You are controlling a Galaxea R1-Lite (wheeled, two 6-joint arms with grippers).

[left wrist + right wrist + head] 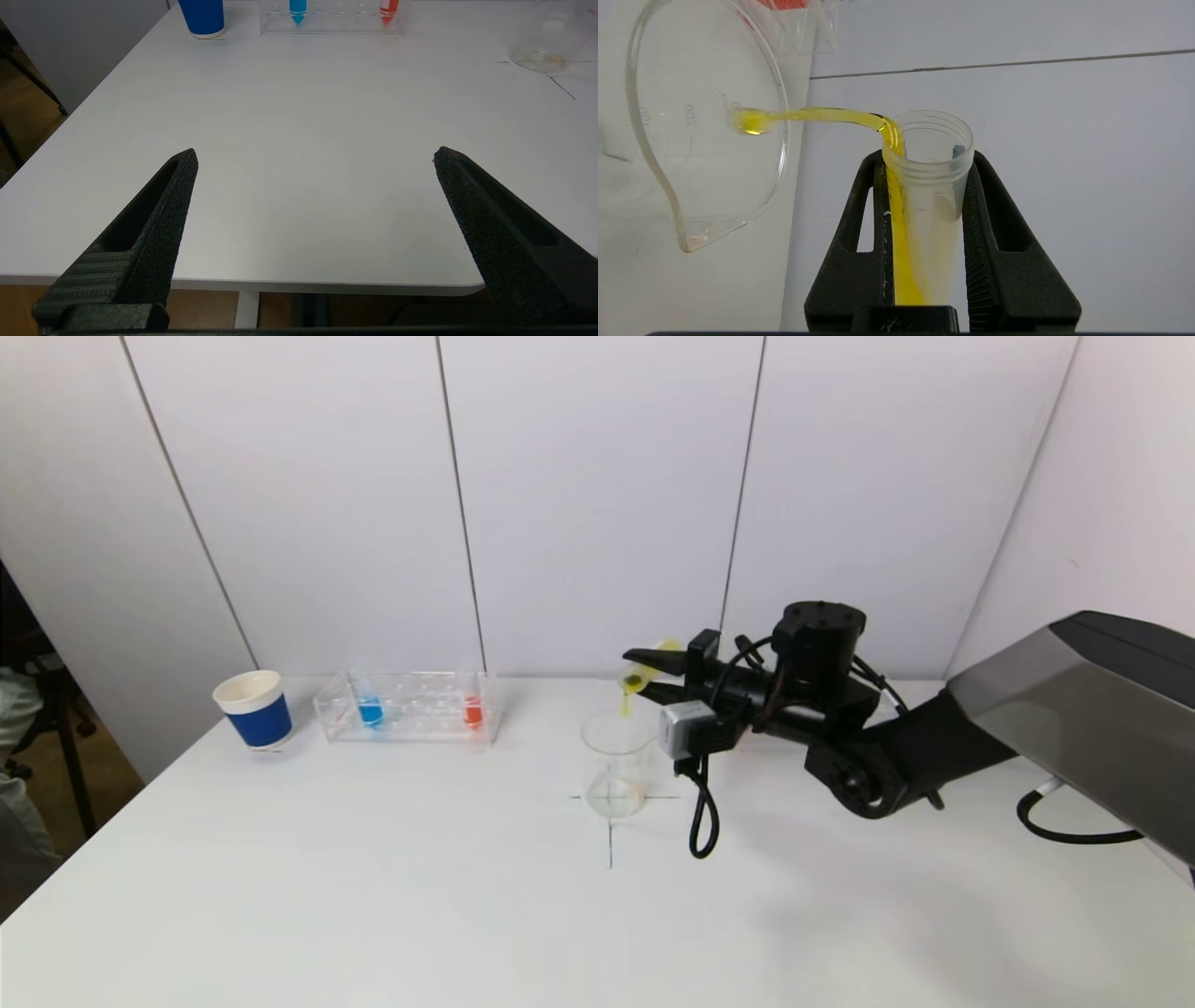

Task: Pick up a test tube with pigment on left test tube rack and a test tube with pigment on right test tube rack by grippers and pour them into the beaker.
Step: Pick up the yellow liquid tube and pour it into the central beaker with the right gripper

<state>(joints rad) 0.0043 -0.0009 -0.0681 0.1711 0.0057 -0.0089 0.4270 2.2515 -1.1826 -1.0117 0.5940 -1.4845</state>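
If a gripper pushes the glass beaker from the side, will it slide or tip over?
The beaker probably slides: it looks wide-based and nearly empty, so light. Its clear glass wall seems smooth and fragile, so a hard push high up might tip or crack it.

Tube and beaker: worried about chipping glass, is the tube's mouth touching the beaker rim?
Apart. In the right wrist view the yellow stream crosses open space from the tube, held in the right gripper, to the beaker.
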